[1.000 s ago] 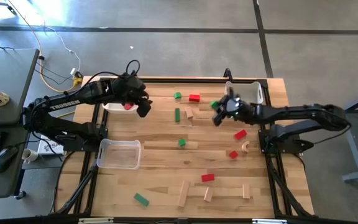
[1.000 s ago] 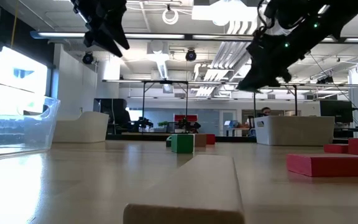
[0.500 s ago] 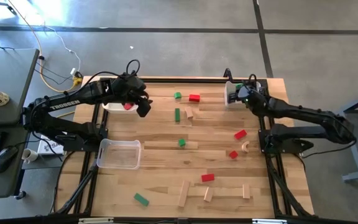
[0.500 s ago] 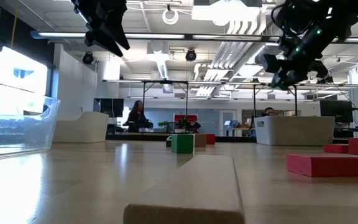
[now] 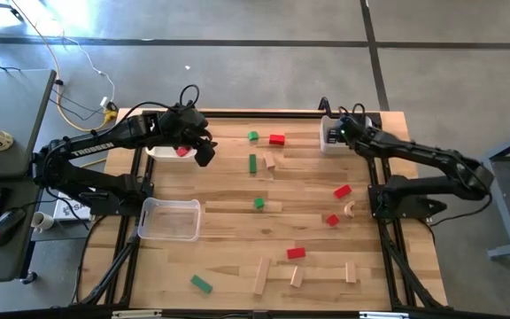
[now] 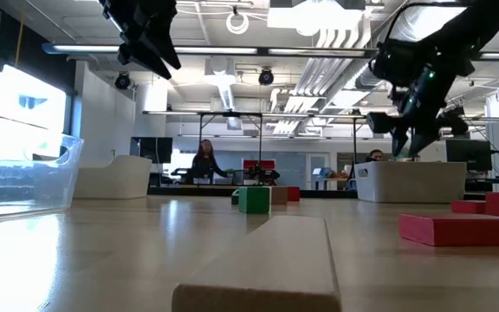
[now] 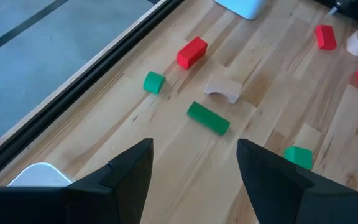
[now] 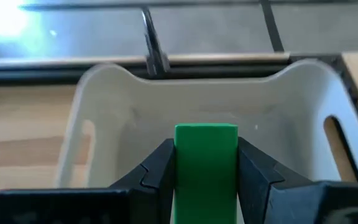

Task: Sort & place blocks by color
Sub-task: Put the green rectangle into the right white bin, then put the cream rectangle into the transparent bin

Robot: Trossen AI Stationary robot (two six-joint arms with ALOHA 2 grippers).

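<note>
My right gripper [image 8: 206,163] is shut on a green block [image 8: 206,146] and hangs above the white bin [image 8: 135,118] at the table's far right corner [image 5: 354,135]. My left gripper [image 7: 194,168] is open and empty. It hovers high beside another white bin [image 5: 165,152], which has a red block [image 5: 181,151] lying in it. Red, green and plain wood blocks lie scattered flat on the table, among them a green bar [image 7: 207,117], a red block [image 7: 191,51] and a wood arch [image 7: 222,88]. My right gripper pinches the green block by two opposite faces [image 8: 182,162], one finger [image 8: 157,168] on each side. The block is lifted clear, over the open white bin. The fingers point slantwise down toward the table's far edge.
A clear plastic bin [image 5: 169,219] stands at the near left. Loose blocks fill the middle and near right: red ones [image 5: 342,190] [image 5: 296,252], a green cube [image 5: 258,203], a green block [image 5: 201,283] and wood bars [image 5: 261,275]. A black frame rail [image 5: 264,113] runs along the far edge.
My right gripper, shut on the green block, has travelled from above the table's middle right toward the far right corner and now hangs over the white bin, a little lower than half a second ago. It has turned toward the far edge.
</note>
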